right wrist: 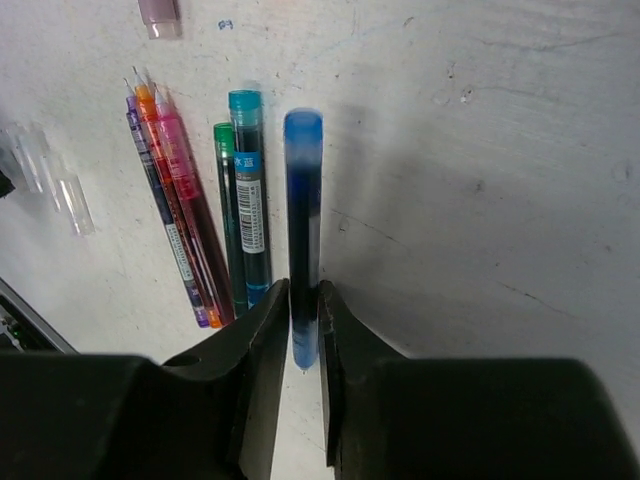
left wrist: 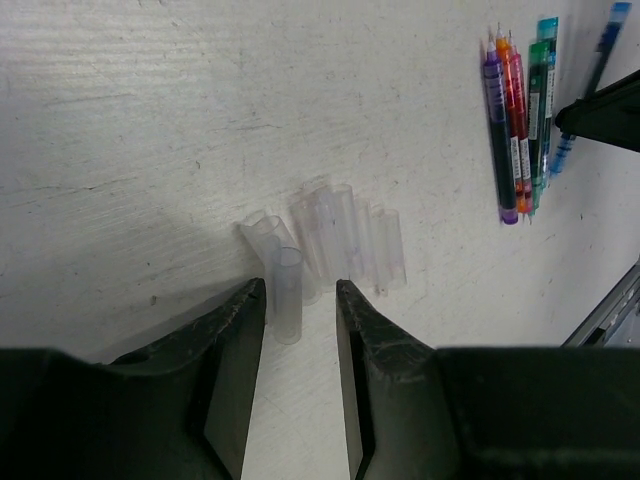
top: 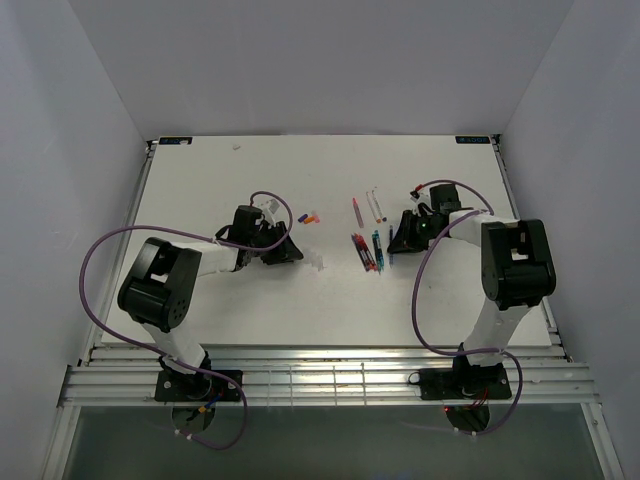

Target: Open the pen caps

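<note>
**Near the middle of the surface: many caps off, some pens still to check**

Near the middle of the surface (top: 230, 180) lies a small heap of clear caps (left wrist: 335, 235). They lie loose, off their pens, so that much of the job looks done. A few colour caps (top: 308, 215) lie a bit closer to the far edge, also loose.

The left tool (left wrist: 301, 292) is spread. One cap (left wrist: 287, 295) lies flat between its tips. It sits close to one tip and clear of the other, so it is not pinched. It touches the heap, so I think it is being added to it.

Toward the right edge, a row of pens (left wrist: 517, 120) lies side by side. The purple, orange and pink ones show thin bare points, so they look open. I cannot tell about the green and teal ones, because their far ends look blunt.

The right tool (right wrist: 304, 295) is pressed onto the blue pen (right wrist: 303, 200) from both sides. That pen is just above the surface, beside the row. Its far end is round and blue. I cannot tell if that is a cap.

Three more pens (top: 357, 210) lie nearer the far edge. They are too small to tell if they are open, so those may be what is left.
</note>
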Controlling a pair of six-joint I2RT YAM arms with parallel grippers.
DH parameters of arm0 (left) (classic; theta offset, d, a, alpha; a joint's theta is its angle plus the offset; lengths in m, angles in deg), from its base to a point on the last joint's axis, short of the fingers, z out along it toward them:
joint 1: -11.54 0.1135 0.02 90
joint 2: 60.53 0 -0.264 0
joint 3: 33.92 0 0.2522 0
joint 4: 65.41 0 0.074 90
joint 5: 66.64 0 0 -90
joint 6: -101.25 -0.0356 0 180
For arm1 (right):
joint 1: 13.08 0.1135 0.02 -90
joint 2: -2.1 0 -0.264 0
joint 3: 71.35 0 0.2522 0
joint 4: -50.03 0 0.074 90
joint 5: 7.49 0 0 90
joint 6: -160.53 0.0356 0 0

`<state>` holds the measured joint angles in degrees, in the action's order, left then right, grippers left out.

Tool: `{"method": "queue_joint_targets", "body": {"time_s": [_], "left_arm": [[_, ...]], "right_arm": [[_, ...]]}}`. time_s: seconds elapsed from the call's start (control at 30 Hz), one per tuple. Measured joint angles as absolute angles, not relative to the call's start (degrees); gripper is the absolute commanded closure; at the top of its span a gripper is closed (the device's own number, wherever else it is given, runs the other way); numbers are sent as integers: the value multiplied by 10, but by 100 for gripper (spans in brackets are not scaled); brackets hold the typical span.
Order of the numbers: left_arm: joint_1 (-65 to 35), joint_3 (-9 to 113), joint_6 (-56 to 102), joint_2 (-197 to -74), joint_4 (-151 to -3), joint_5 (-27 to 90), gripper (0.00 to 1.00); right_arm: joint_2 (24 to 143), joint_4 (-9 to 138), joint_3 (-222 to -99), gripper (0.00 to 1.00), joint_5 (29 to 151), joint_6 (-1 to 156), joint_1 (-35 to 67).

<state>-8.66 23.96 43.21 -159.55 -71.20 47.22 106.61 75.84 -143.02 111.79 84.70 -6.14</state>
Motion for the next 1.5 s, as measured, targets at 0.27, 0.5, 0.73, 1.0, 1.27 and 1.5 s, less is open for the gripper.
{"method": "queue_joint_targets", "body": {"time_s": [0.27, 0.5, 0.73, 1.0, 1.27, 1.5], "left_arm": [[-85, 238, 440, -1596, -707, 478, 51], [-85, 231, 444, -1591, -701, 478, 49], [-84, 198, 442, -1540, -723, 449, 45], [-83, 170, 444, -1464, -739, 433, 2], [-83, 139, 455, -1424, -735, 433, 2], [-83, 61, 484, -1334, -701, 451, 2]], "right_arm": [[1068, 756, -1430, 67, 1133, 844, -57], [1056, 756, -1426, 56, 1132, 840, -56], [953, 757, -1393, 34, 1101, 842, -55], [854, 769, -1343, 1, 1048, 839, -55], [767, 788, -1274, 10, 1032, 849, -52], [710, 803, -1209, 10, 1019, 860, -26]]}}
